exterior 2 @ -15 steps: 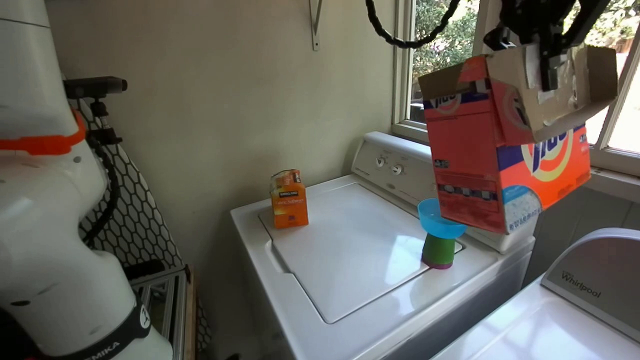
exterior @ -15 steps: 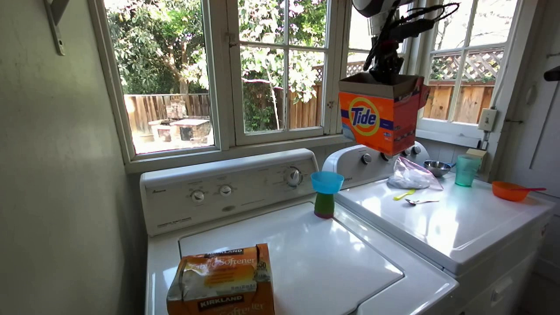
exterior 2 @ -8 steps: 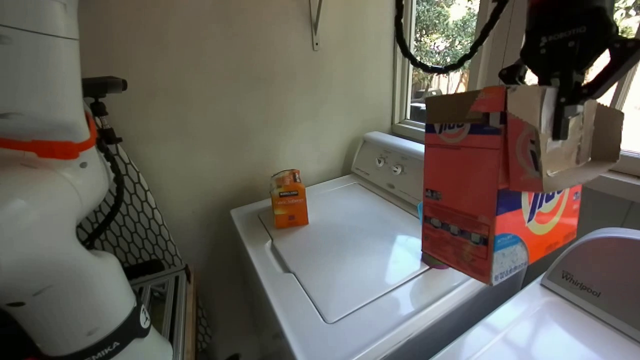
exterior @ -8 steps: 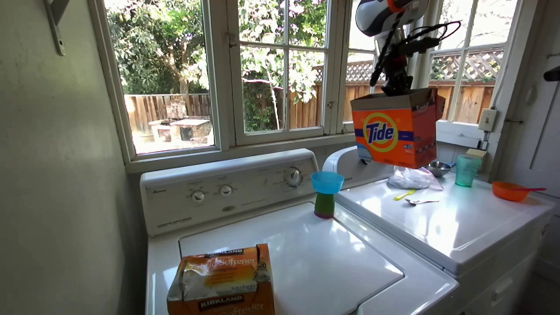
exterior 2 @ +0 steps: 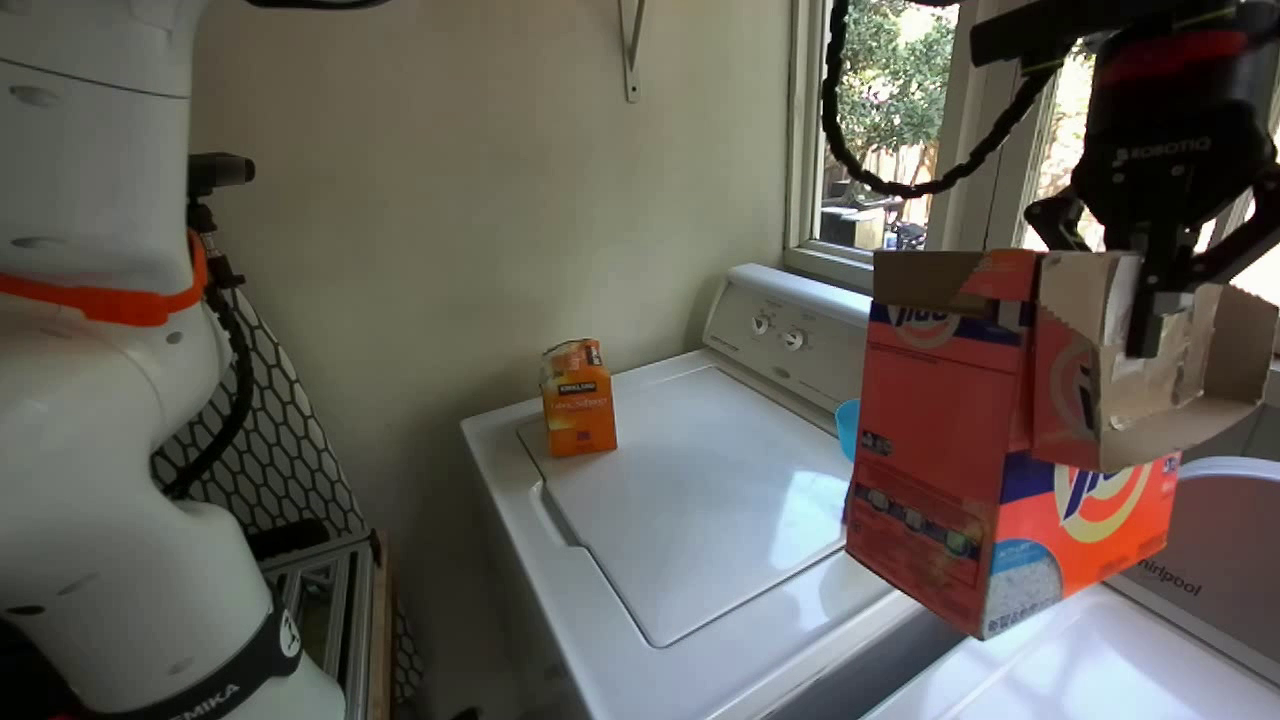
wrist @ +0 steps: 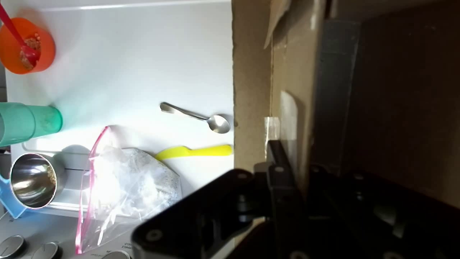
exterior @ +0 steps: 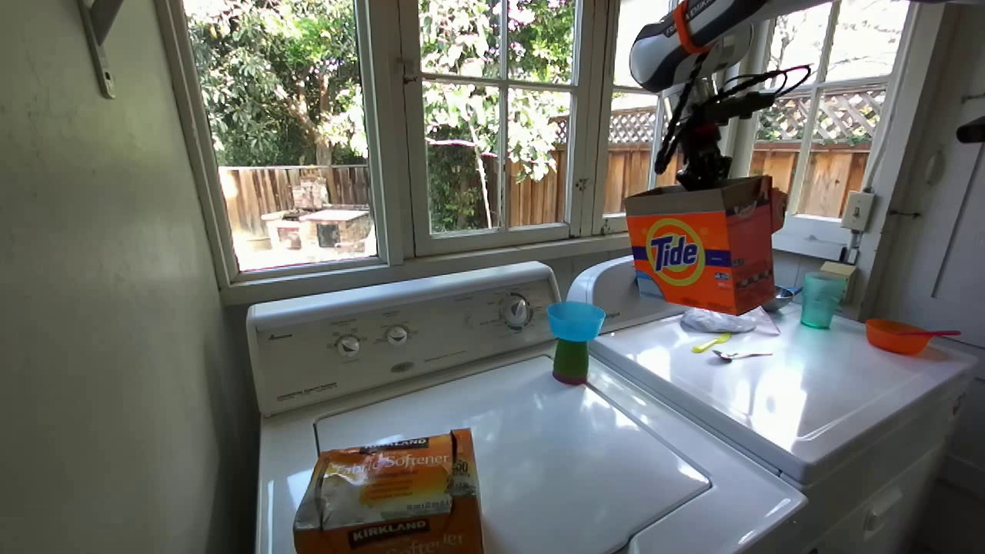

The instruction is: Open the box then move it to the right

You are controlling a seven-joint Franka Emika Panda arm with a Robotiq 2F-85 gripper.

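The box [exterior: 681, 258] is a tall orange Tide carton, held upright in the air above the right-hand white machine [exterior: 816, 400]. It also shows in an exterior view [exterior 2: 930, 460]. Its top is open, and a torn flap with a bare cardboard inside folds outward over the side near the gripper. My gripper [exterior 2: 1150, 325] is shut on that upper cardboard wall, with one finger outside it. The other finger is inside the box and mostly hidden. In the wrist view the gripper [wrist: 296, 163] pinches the cardboard wall [wrist: 296, 72]; the box's dark inside is on the right.
A bag [exterior: 719, 321], yellow knife [exterior: 711, 343], spoon [exterior: 740, 355], metal bowl [wrist: 33, 180], green cup [exterior: 822, 300] and orange bowl [exterior: 896, 337] are on the right-hand machine. A blue cup [exterior: 575, 320] on a green one and a Kirkland package [exterior: 392, 492] stand on the left-hand machine.
My gripper has lowered the box and carried it somewhat to the right in an exterior view. The box now hangs closer above the right-hand machine, still gripped at the same wall.
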